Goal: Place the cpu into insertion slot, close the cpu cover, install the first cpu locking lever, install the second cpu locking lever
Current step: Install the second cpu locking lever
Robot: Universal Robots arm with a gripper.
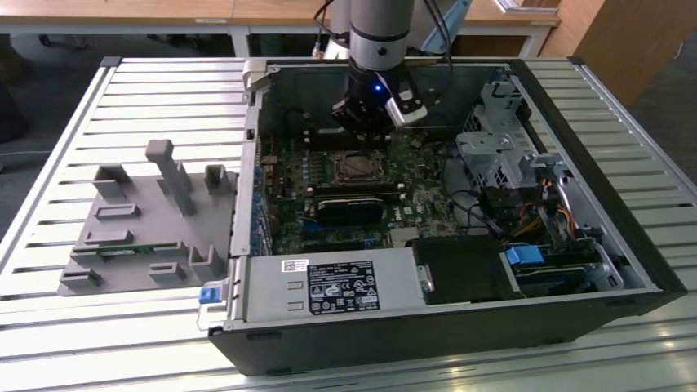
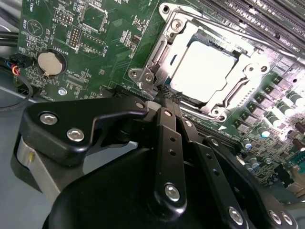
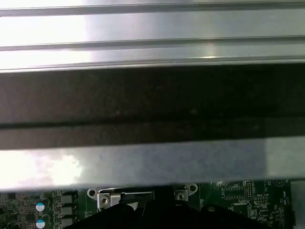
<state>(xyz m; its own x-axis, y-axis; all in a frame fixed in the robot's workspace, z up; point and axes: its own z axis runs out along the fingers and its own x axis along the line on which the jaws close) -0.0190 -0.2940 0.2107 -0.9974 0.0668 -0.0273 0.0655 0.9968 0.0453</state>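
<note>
Black gripper pinched shut, empty, tips beside silver cpu cover, cpu seated beneath.

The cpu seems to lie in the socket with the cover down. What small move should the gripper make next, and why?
Probably a short push on the lever at the socket's edge. In the second wrist view the cpu sits in the insertion slot with the cpu cover framing it, and the gripper is shut with its tips at the frame's near edge, beside a lever.
</note>
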